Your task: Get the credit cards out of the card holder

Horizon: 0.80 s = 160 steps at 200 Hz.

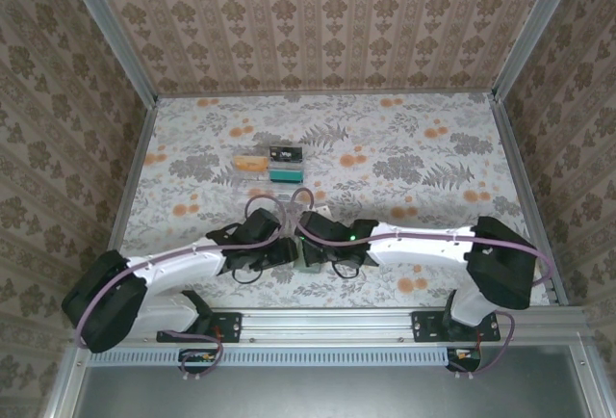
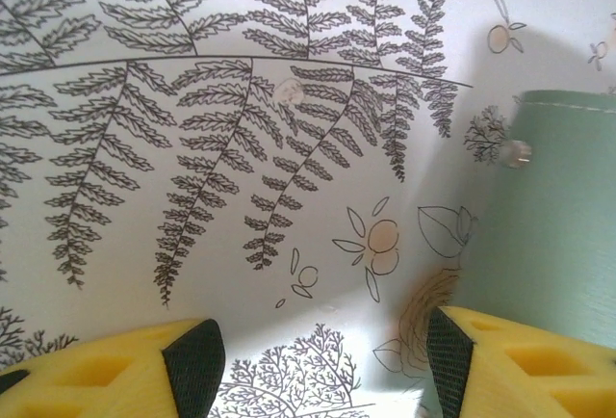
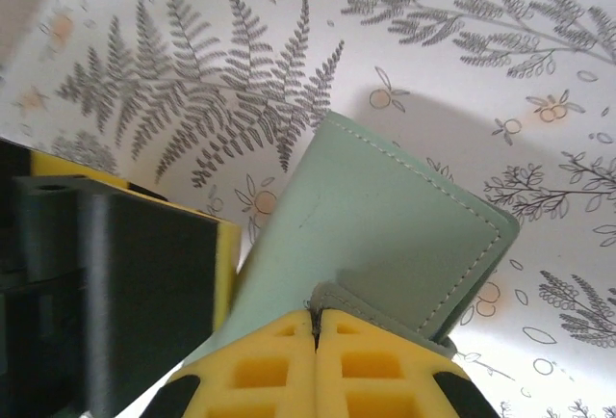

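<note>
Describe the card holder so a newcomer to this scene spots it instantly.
On the floral table, look at the middle of the near edge. The card holder is the small wallet pinched in the shut right gripper; unlike the orange card lying farther back, it is sage green, soft and stitched along its edge.

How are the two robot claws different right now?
The left gripper is open, with a wide gap. The right gripper is shut tight. The left gripper grips nothing, while the right gripper pinches the edge of the green card holder. Both have yellow fingers, and both are right by the card holder.
</note>
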Available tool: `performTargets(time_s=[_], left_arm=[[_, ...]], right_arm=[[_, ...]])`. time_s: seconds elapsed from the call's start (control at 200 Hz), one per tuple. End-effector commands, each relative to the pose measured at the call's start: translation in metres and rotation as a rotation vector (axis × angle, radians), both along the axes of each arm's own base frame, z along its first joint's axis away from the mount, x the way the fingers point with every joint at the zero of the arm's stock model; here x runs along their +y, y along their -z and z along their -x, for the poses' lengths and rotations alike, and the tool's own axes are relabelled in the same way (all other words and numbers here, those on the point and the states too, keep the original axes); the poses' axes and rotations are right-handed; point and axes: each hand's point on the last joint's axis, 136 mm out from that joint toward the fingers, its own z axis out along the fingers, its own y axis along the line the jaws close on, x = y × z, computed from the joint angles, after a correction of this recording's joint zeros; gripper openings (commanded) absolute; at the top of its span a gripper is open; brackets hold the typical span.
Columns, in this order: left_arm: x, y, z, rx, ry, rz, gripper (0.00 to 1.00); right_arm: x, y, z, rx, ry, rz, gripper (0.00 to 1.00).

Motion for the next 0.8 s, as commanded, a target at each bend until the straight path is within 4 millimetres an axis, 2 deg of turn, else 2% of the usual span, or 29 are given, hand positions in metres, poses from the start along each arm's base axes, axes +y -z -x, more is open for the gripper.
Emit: performTargets(time_s=[0.0, 0.145, 0.29, 0.4, 0.465, 0.6, 0.69, 0.745, 0.795], left_arm=[[0.002, 0.032, 0.015, 0.072, 0.028, -0.061, 0.65], [0.003, 0.014, 0.004, 0.026, -0.004, -0.035, 0.67], [0.005, -0.018, -0.01, -0.037, -0.047, 0.081, 0.66], [-0.007, -0.045, -0.019, -0.09, -0.034, 0.218, 0.62], [-0.017, -0.054, -0.021, -0.1, -0.009, 0.278, 0.61], [-0.04, -0.058, -0.021, -0.087, 0.046, 0.353, 0.36], [-0.052, -0.06, -0.021, -0.085, 0.057, 0.397, 0.1], [-0.057, -0.06, -0.021, -0.08, 0.058, 0.413, 0.0], [-0.062, -0.062, -0.021, -0.076, 0.064, 0.437, 0.0]], right_arm=[[0.006, -0.023, -0.006, -0.03, 0.021, -0.099, 0.0], [-0.004, -0.006, -0.007, -0.017, 0.027, -0.052, 0.0], [-0.01, 0.015, -0.003, -0.018, 0.001, -0.03, 0.0], [-0.014, 0.022, -0.004, -0.026, -0.007, -0.021, 0.0], [-0.014, 0.024, -0.005, -0.029, -0.012, -0.026, 0.0], [-0.012, 0.027, -0.007, -0.026, -0.013, -0.031, 0.0], [-0.011, 0.03, -0.006, -0.018, -0.016, -0.029, 0.0], [-0.012, 0.032, -0.006, -0.013, -0.015, -0.026, 0.0], [-0.012, 0.033, -0.006, -0.011, -0.014, -0.026, 0.0]])
